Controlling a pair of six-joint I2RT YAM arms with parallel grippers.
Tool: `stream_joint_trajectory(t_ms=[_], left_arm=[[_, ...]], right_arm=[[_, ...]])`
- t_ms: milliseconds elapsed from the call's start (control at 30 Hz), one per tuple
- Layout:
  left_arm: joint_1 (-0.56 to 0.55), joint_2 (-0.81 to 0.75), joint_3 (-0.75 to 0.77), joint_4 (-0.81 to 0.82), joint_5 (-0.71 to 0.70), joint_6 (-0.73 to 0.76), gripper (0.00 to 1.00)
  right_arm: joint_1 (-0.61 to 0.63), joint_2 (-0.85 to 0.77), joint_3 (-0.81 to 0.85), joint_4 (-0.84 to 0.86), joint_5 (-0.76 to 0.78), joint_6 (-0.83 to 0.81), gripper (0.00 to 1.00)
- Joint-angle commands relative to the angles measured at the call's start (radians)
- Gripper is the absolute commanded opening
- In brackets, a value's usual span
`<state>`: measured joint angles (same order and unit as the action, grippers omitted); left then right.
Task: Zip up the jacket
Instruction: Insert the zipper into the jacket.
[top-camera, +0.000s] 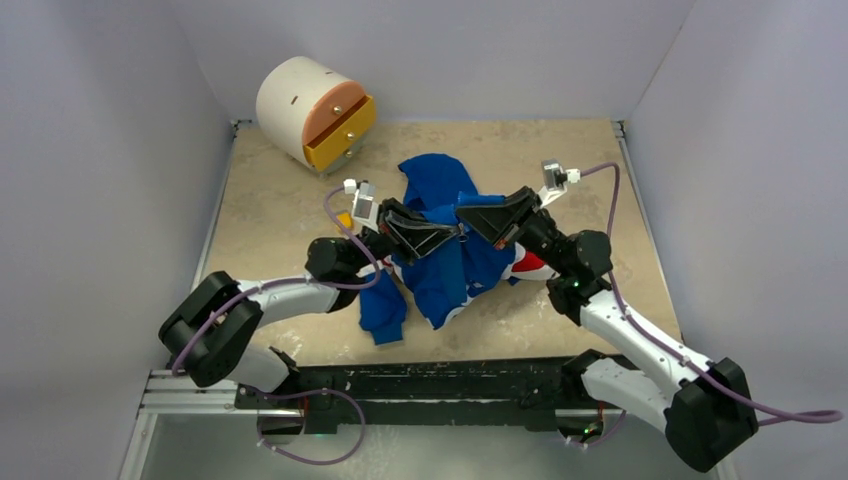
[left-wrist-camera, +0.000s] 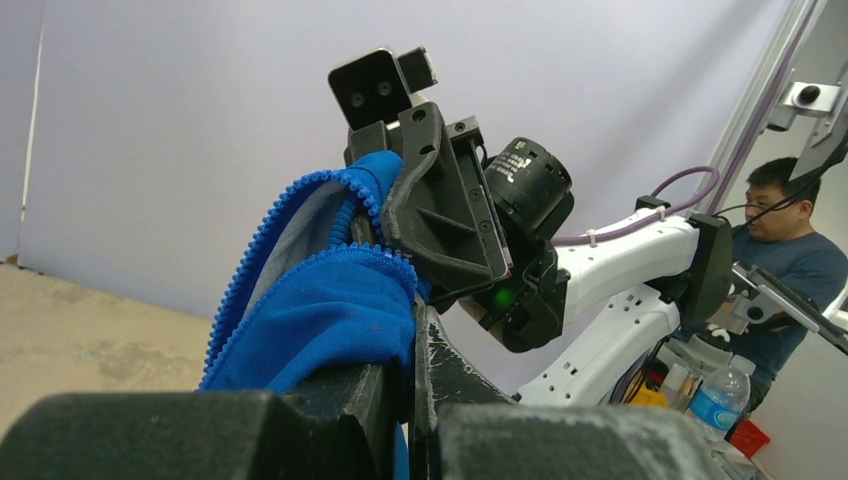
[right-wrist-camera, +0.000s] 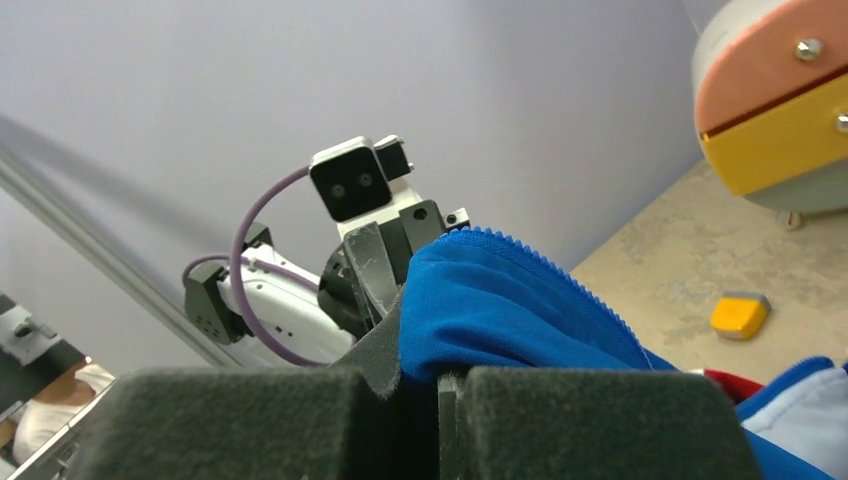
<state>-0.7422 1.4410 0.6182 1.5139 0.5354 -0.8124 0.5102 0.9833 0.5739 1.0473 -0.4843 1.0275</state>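
Observation:
The royal-blue jacket lies crumpled mid-table, and a red and white panel shows at its right. Both grippers meet above it, tips facing each other. My left gripper is shut on a fold of blue fabric beside a line of zipper teeth. My right gripper is shut on another blue fold edged with zipper teeth. In the left wrist view the left gripper pinches cloth just below the right gripper. The right gripper holds cloth close to the left gripper. A small metal zipper slider is visible between the gripper tips.
A white round drawer unit with an orange and a yellow drawer stands at the back left. A small yellow block lies on the tabletop left of the jacket, also seen as the yellow block. Walls enclose the table on three sides.

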Motion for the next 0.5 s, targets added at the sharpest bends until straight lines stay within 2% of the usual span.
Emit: stream_joint_trajectory(t_ms=[0,300,467], left_arm=[[-0.017,0.027,-0.043,0.213,0.054,-0.022,0.0],[-0.021,0.136,-0.141,0.212,0.06,0.008,0.0],[-0.026,0.215,-0.184,0.212,0.067,0.023,0.0]], right_arm=[[0.002,-0.017,0.024,-0.004,0.088,-0.038,0.0],[0.002,0.019,-0.089,0.02,0.079,-0.042,0.0],[0.002,0.026,-0.158,-0.031,0.105,-0.082,0.0]])
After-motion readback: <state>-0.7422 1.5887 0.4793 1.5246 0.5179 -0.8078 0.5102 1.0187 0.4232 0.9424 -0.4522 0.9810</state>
